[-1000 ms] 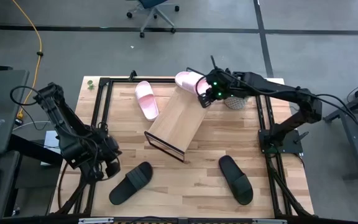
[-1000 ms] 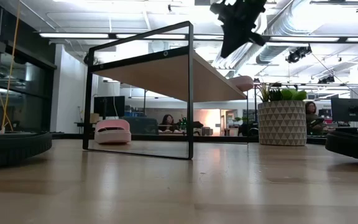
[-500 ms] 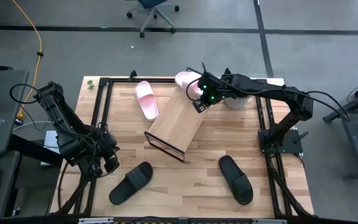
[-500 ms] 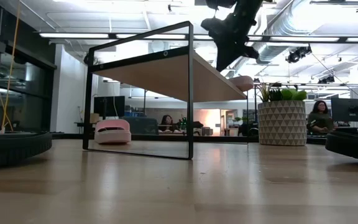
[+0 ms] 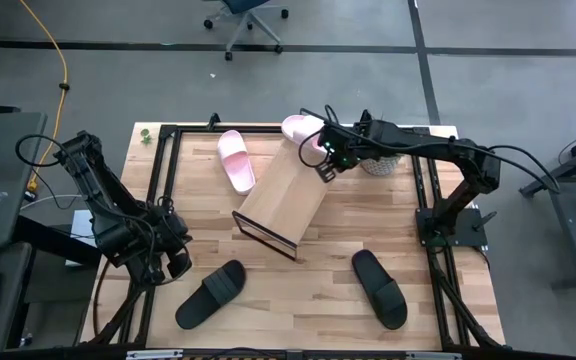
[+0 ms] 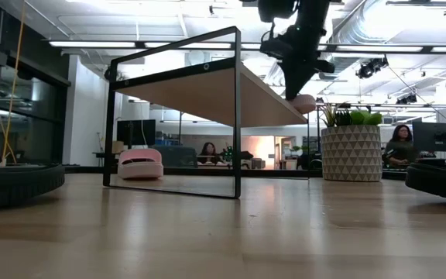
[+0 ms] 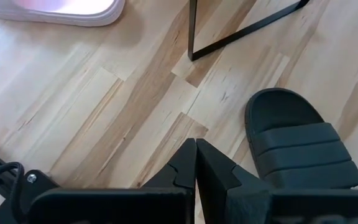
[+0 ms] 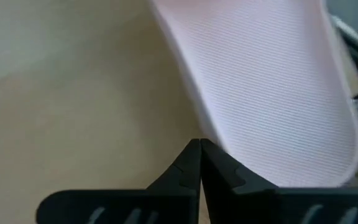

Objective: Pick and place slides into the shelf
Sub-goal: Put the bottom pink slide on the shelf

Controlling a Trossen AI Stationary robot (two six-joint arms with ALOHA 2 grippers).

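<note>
Four wide-strapped slip-on slides lie spread about: one smooth pale pink slide rests at the upper far end of the slanted rectangular light-wood shelf on its thin black metal frame, a second pale pink slide sits flat on the plank tabletop just beside the shelf's left edge, and two matte black ribbed slides lie near the front, well apart, with open plank between them below the shelf's raised near edge. Right pincer hangs over the shelf's upper right corner beside the pink slide there, its dark fingers pressed together and empty. Left pincer waits near the tabletop's left edge, just beside the left black slide, fingers likewise closed on nothing.
</note>
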